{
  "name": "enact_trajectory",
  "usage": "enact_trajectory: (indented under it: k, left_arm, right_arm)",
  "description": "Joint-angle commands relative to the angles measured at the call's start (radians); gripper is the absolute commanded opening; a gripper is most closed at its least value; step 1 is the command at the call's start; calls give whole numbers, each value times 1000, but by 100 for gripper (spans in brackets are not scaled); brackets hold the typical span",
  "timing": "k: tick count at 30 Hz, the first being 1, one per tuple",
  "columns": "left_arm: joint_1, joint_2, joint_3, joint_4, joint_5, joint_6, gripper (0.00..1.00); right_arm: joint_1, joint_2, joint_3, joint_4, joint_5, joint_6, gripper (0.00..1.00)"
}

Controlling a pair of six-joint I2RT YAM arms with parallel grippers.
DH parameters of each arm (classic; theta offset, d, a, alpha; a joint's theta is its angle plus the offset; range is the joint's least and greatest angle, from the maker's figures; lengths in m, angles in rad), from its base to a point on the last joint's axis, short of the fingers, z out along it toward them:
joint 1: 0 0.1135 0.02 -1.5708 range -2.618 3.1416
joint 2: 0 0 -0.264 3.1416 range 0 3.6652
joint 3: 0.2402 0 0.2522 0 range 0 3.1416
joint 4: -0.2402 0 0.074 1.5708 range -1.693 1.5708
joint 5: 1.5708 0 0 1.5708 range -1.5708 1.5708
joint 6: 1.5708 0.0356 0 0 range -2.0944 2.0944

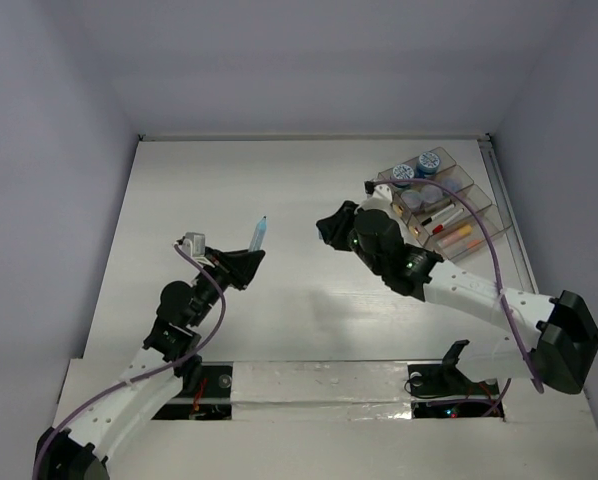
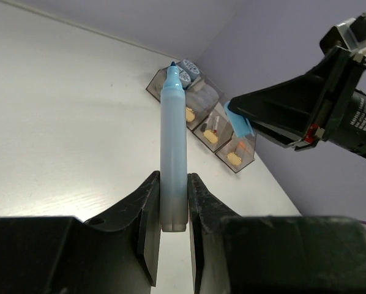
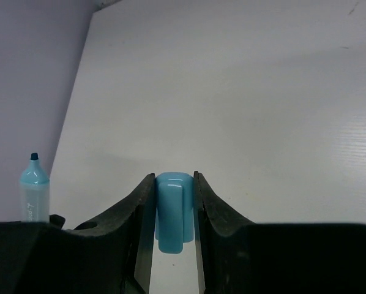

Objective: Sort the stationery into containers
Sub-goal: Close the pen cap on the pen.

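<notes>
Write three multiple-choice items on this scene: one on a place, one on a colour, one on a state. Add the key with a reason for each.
1. Where on the table does the organiser tray stand?
A. near left corner
B. centre
C. far right corner

2. What colour is the cap in the right fingers?
A. light blue
B. pink
C. orange

3. How is the marker in the left fingers?
A. capped, lying on the table
B. uncapped, held tip up
C. lying in the tray

Key:
1 C, the top view shows the tray by the table's far right edges.
2 A, the right wrist view shows a light-blue cap clamped between the fingers.
3 B, the marker's bare tip points up from the shut fingers.
</notes>
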Motion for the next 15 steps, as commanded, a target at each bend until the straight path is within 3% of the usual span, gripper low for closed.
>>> enact_trajectory:
  k: [1,15]
  left_arm:
    - [-19,40,25,232,25,84,0]
    - [-116,168,33,261,37,209,0]
  right_arm:
    - [-1,29,58,132,7,70,0]
    - [-1,205,240,241,12,130,0]
